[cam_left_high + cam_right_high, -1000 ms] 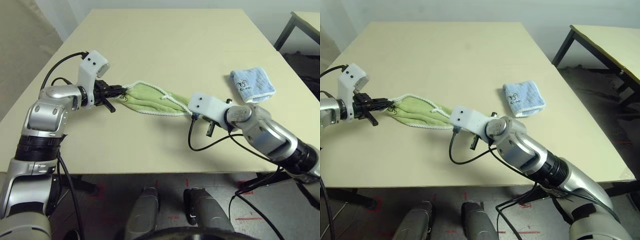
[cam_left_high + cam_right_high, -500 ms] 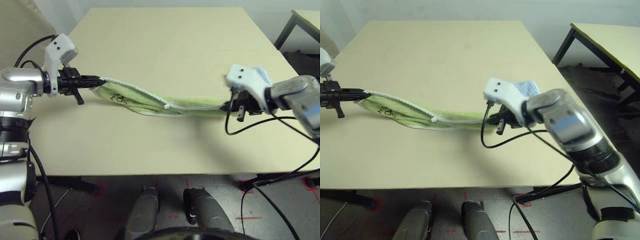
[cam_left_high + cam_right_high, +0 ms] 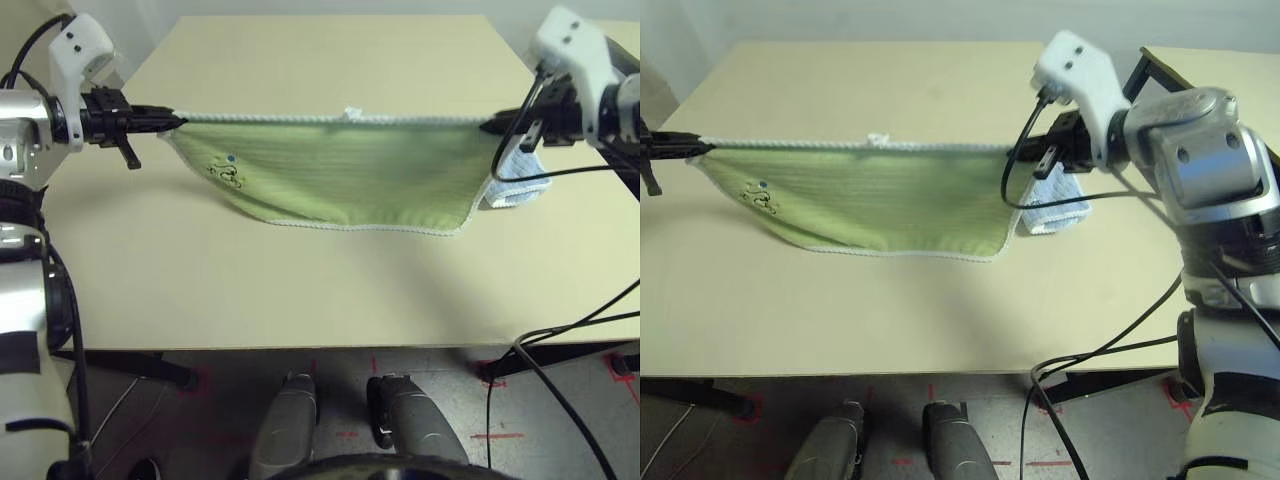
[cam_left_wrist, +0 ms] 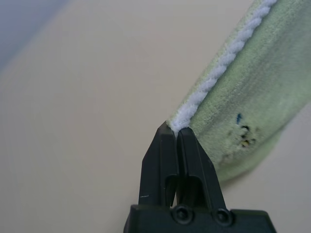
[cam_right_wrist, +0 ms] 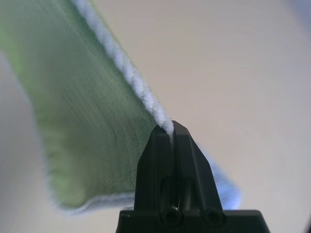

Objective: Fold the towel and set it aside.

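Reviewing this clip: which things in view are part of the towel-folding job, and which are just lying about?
Part of the job:
- green towel, stretched out above the table
- left gripper, shut on one top corner
- right gripper, shut on the other top corner

Lying about:
- light-blue folded towel, partly behind the green one
- table, the work surface

silver, rounded forearm shells with black bands at the joints. each wrist carries a white angular camera housing with two small dark holes. black cables loop loosely off both arms. the left gripper (image 4: 177,133) and right gripper (image 5: 171,130) have matte black tapered fingers, with small screws at the base.
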Tool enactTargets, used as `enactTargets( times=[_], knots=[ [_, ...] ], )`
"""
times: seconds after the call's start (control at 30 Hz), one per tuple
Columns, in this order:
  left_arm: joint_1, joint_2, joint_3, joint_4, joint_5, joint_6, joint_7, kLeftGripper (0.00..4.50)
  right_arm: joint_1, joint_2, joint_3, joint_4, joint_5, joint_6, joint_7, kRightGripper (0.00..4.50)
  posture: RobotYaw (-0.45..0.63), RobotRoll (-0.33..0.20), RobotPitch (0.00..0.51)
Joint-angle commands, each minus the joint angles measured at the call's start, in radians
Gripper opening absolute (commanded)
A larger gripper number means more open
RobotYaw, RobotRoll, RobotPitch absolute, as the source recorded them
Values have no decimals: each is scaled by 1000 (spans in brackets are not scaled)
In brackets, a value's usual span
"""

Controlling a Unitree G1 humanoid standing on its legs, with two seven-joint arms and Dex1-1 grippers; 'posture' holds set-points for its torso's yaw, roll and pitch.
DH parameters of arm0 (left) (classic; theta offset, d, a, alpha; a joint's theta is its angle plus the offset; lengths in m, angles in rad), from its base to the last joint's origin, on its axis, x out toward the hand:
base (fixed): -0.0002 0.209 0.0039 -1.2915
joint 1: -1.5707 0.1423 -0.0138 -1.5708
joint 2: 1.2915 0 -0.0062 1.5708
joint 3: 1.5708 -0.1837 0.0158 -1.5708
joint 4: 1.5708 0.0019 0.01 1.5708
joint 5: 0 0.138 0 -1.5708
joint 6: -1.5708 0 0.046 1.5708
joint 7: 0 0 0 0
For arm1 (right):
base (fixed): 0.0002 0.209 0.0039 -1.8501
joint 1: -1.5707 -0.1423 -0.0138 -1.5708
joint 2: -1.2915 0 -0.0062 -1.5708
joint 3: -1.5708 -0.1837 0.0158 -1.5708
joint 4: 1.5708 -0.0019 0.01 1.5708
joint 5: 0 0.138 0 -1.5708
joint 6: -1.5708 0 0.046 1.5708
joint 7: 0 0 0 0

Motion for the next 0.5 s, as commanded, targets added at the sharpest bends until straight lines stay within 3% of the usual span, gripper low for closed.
enactTargets(
  times=[0.03, 0.17, 0.33, 0.43, 0.5],
  knots=[
    [-16, 36, 4, 93, 73, -37, 128, 0, -21, -19, -51, 137, -88, -49, -102, 13, 7, 0, 96],
    [-36, 56, -16, 109, 117, -128, 186, 0, -45, -40, -55, 140, -62, -20, -58, 13, -8, 0, 95],
    [-30, 113, -8, 72, 65, -79, -59, 0, -3, -131, -55, -27, 89, 223, 170, 13, -13, 0, 95],
    [13, 165, -24, -32, -5, 114, -309, 0, 19, -197, -56, -156, 218, 426, 285, 13, -9, 0, 96],
    [82, 222, -71, -169, -116, 279, -374, 0, 27, -250, -38, -211, 280, 519, 356, 13, -5, 0, 96]
  ],
)
